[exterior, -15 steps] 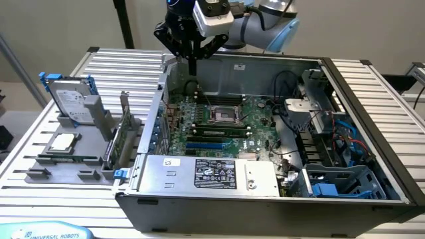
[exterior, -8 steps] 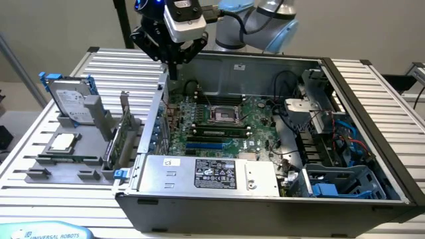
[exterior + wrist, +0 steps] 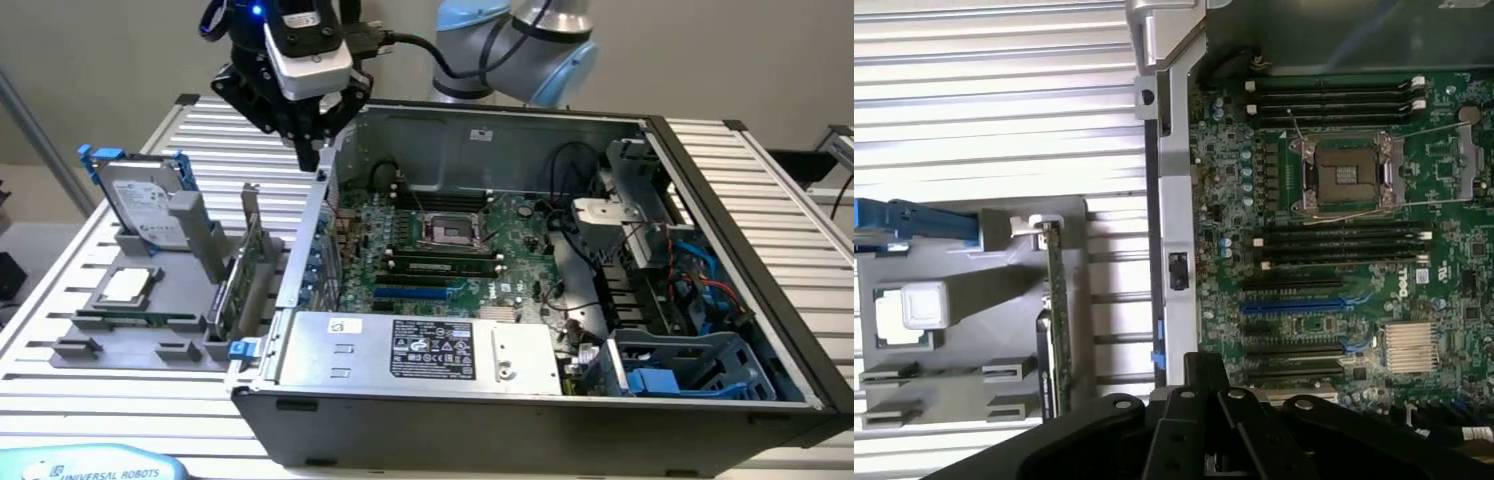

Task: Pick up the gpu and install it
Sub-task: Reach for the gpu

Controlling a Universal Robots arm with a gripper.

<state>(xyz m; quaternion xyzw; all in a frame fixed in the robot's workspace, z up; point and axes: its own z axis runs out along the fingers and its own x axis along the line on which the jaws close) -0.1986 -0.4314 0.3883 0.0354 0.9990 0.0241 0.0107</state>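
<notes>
The gpu (image 3: 242, 285) stands on edge in a slot of the grey holder (image 3: 147, 340) at the exterior view's left, its silver bracket (image 3: 250, 215) pointing up. The wrist view shows the gpu (image 3: 1057, 320) edge-on as a thin green strip. My gripper (image 3: 315, 160) hangs shut over the top rim of the open computer case's wall (image 3: 310, 230), to the right of the card and above it, with nothing between its fingers. The black fingers (image 3: 1199, 385) sit over that wall, between the holder and the motherboard (image 3: 1334, 260).
The open case (image 3: 534, 400) holds the motherboard (image 3: 441, 240) with a blue expansion slot (image 3: 420, 293), a power supply (image 3: 427, 350) and cables at the right. In the holder are a silver hard drive with blue rails (image 3: 140, 200) and a square processor (image 3: 127, 285).
</notes>
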